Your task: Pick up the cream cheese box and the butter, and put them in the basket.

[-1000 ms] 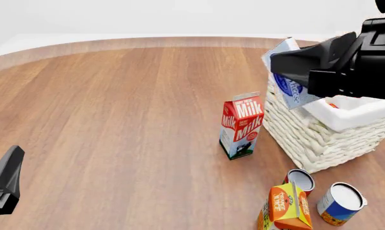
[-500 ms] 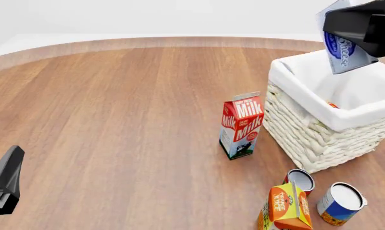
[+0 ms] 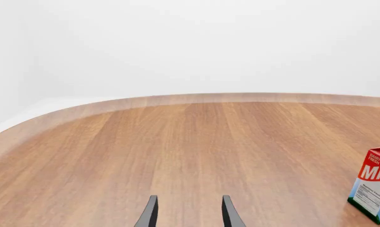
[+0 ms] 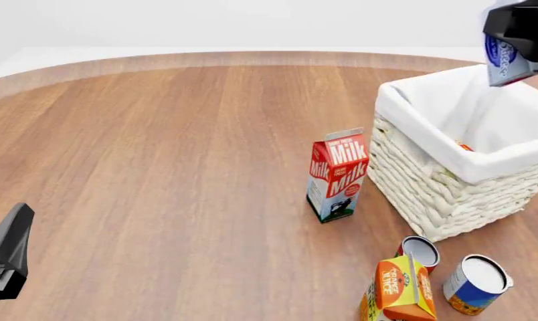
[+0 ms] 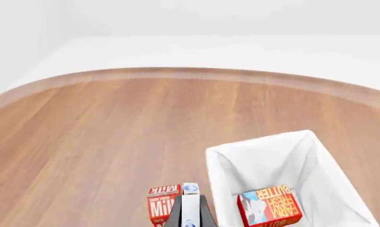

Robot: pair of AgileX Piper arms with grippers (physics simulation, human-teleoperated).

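Cream cheese box held high over the basket

The right gripper (image 4: 512, 50) clamps the cream cheese box (image 4: 502, 61) above the basket (image 4: 447, 180); the butter (image 5: 269, 206) lies inside, below it. The left gripper (image 3: 188, 213) stands parted, holding nothing.

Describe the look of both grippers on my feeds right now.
The left gripper has two slim, dark grey tapering fingers with flat inner faces; in the front view it shows as an angular dark grey wedge. The right gripper is a matte black, blocky, faceted housing at the frame corner. No cables or markings show on either.
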